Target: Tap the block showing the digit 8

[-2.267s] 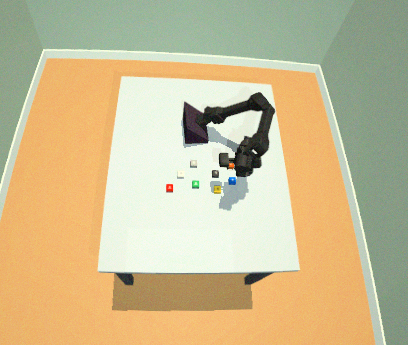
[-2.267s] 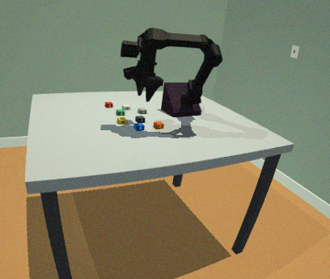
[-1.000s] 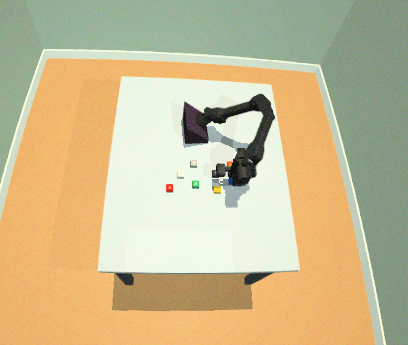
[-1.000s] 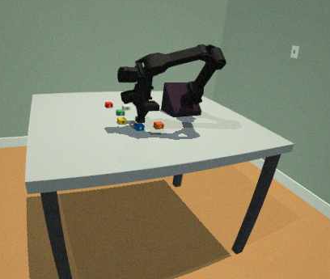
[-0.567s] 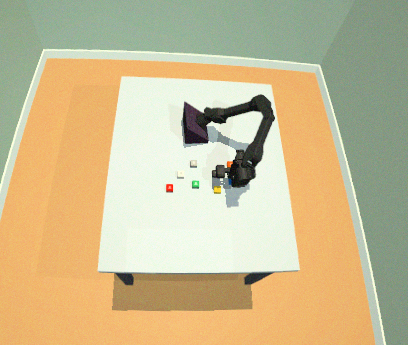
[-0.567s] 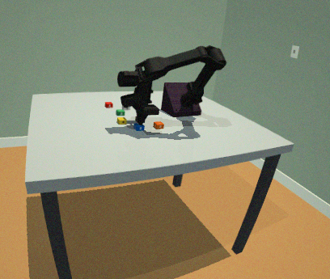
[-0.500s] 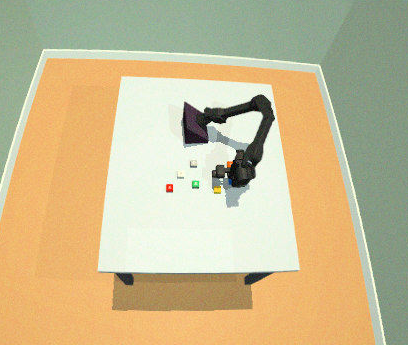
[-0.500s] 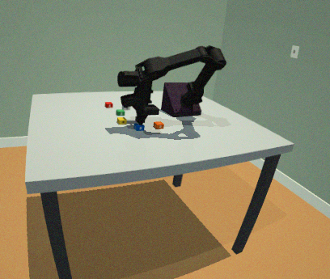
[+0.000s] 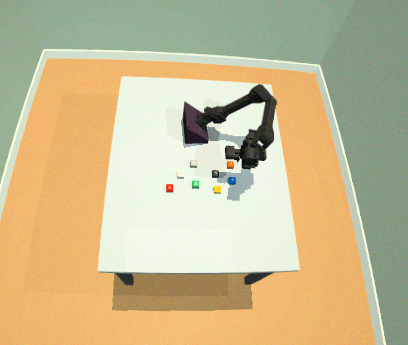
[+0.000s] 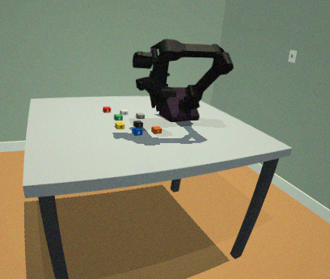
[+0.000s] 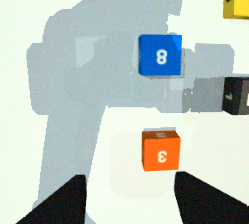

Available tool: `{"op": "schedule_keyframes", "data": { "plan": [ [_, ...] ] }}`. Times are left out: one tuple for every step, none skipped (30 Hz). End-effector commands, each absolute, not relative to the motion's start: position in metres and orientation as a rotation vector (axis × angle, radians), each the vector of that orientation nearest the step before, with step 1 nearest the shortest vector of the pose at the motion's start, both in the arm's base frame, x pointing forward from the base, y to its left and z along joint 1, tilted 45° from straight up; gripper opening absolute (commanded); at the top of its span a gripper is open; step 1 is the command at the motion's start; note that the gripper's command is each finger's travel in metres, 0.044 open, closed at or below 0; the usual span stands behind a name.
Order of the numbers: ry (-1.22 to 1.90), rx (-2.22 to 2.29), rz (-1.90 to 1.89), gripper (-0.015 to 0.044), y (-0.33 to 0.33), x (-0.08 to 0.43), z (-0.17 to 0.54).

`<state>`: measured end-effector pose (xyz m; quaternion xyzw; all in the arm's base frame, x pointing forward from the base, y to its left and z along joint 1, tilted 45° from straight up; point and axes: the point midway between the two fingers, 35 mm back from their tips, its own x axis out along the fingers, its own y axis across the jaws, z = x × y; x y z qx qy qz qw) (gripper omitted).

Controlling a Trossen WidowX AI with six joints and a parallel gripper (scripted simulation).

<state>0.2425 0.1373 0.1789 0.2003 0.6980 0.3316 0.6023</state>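
Pale and flat, the surface [image 9: 174, 242] [image 10: 100, 155] stretches beneath the raised fingers, which stand partly open with nothing between them. Dark and tapered, they hang above the surface, apart from the blocks. Nearest them in the wrist view lies an orange block [image 9: 230, 165] [image 10: 156, 130] [image 11: 161, 151] marked 3. Beyond it, the blue block [image 9: 232, 181] [image 10: 137, 132] [image 11: 160, 55] showing 8 sits flat in the arm's shadow, untouched. A black block [image 9: 215, 174] [image 10: 138, 124] [image 11: 244, 96] marked 1 lies near both, with a yellow block [image 9: 217, 190] [image 10: 120, 125] [image 11: 243, 10] farther out. Green [image 9: 195, 184] [image 10: 118, 117], gray [image 9: 193, 164] [image 10: 140, 116], white [image 9: 180, 175] [image 10: 124, 112] and red [image 9: 169, 188] [image 10: 107, 109] cubes complete the loose group. Smooth-faced, they all rest outside any container. The jointed black arm [image 9: 269, 119] [image 10: 199, 50] bends back to a dark purple, wedge-shaped base [image 9: 194, 133] [image 10: 173, 107].
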Motion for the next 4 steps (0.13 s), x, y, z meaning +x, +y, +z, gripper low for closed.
{"op": "schedule_keyframes", "data": {
  "plan": [
    [1.61,0.45,0.775,0.0283,0.1303,0.2289,0.1984],
    [1.61,0.45,0.775,0.0309,0.1303,0.2289,0.1984],
    [1.61,0.45,0.775,0.0335,0.1303,0.2289,0.1984],
    [1.61,0.45,0.775,0.0335,0.1303,0.2289,0.1984]
  ]
}}
